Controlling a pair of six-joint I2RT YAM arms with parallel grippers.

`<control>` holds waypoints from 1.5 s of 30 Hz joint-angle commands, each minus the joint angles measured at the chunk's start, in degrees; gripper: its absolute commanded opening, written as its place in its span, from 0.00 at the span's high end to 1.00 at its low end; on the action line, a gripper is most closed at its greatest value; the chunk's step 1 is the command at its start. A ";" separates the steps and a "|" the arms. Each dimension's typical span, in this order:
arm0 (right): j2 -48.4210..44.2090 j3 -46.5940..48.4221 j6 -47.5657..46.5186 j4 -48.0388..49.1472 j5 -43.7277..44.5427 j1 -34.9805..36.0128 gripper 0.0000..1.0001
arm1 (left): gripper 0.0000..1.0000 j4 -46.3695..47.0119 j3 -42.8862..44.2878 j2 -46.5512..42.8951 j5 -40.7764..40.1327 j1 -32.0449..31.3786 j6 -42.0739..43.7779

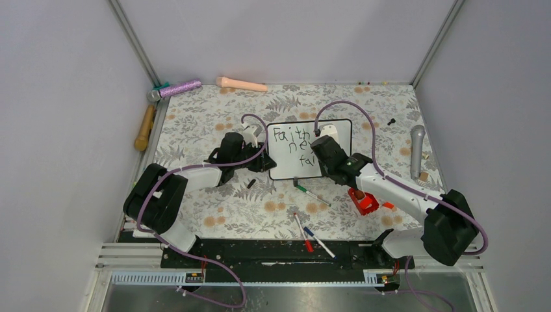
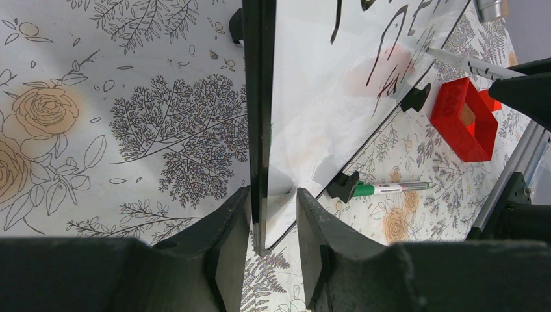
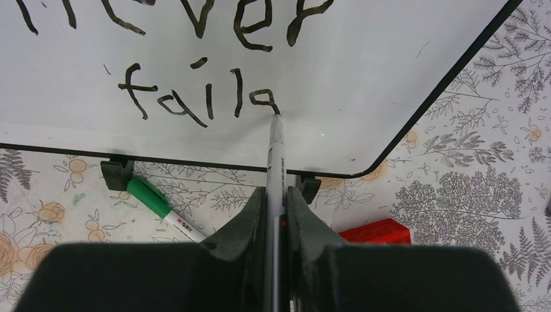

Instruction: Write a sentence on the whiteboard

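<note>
Floral-print desk (image 1: 214,117) first, and the whiteboard (image 1: 292,166) sits in the middle of it, a little toward the far edge. From above, the right arm lies across the board's right part and hides the line ends, so the sentence (image 1: 289,136) reads only "Faith", "ne", "fa".

The right wrist view fills that in: the lower half of "never" and, below it, "fail" (image 3: 195,104) with one more small loop after it. The right hand (image 3: 276,195) is pinching a black marker (image 3: 276,162), whose tip is touching the board (image 3: 390,52) right at that loop.

Over to the left wrist view, the board (image 2: 312,97) is seen edge-on. The left hand (image 2: 273,214) is pinching its left edge, one finger on the back and one on the glossy face (its reflection meets it there).

Smaller things now. A red box (image 1: 362,200) sits just beside the right arm, toward the near right corner. A grey microphone (image 1: 416,151) lies by the right edge. A green-capped marker (image 3: 156,201) lies just beside the board's near foot. A red-capped marker (image 1: 302,231) and a blue-capped one (image 1: 318,242) lie by the near edge.
</note>
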 commanded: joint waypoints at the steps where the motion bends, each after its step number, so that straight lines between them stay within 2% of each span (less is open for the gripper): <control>1: -0.91 -0.37 0.84 -0.49 -0.35 -0.63 1.00 | 0.68 1.98 1.49 -1.55 -0.30 -0.06 1.05; 26: 0.18 1.23 0.58 1.36 -4.97 -0.60 1.00 | 0.68 1.94 1.54 -1.56 -0.34 -0.11 1.07; 39: -7.06 -0.60 -0.60 2.34 -5.97 -0.66 1.00 | 0.68 2.01 1.45 -1.73 -0.33 -0.10 1.03; 45: -8.87 -1.31 -0.50 1.64 -3.20 -1.34 1.00 | 0.68 1.95 1.41 -1.81 -0.34 -0.11 1.03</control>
